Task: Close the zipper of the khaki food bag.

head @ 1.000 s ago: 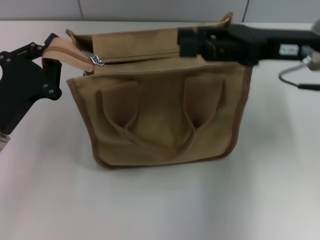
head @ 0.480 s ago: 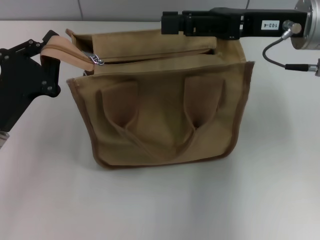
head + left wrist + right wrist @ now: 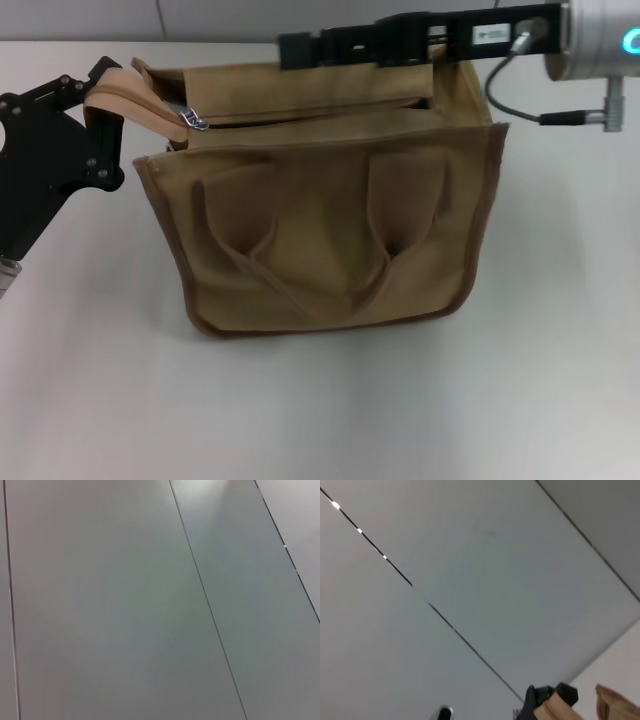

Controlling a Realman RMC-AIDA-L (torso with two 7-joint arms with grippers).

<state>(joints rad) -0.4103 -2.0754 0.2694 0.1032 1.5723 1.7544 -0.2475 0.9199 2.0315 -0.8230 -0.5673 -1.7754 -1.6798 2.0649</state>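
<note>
Right end effector [image 3: 290, 49], grip state unreadable, has slid toward nine o'clock above the khaki food bag [image 3: 330, 220], nearing the zipper [image 3: 196, 121] pull; left end effector [image 3: 95, 105] clamps the bag's end tab.

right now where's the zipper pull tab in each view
Head view: zipper pull tab at the khaki food bag top's left end, beside the left hand.
Left wrist view: not in it.
Right wrist view: not in it.
Shared landmark: the left hand, holding tan fabric.

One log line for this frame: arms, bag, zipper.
left gripper: shut on zipper end flap | right gripper: above bag's rear edge | khaki canvas bag: upright | silver pull tab: left end, zipper open
</note>
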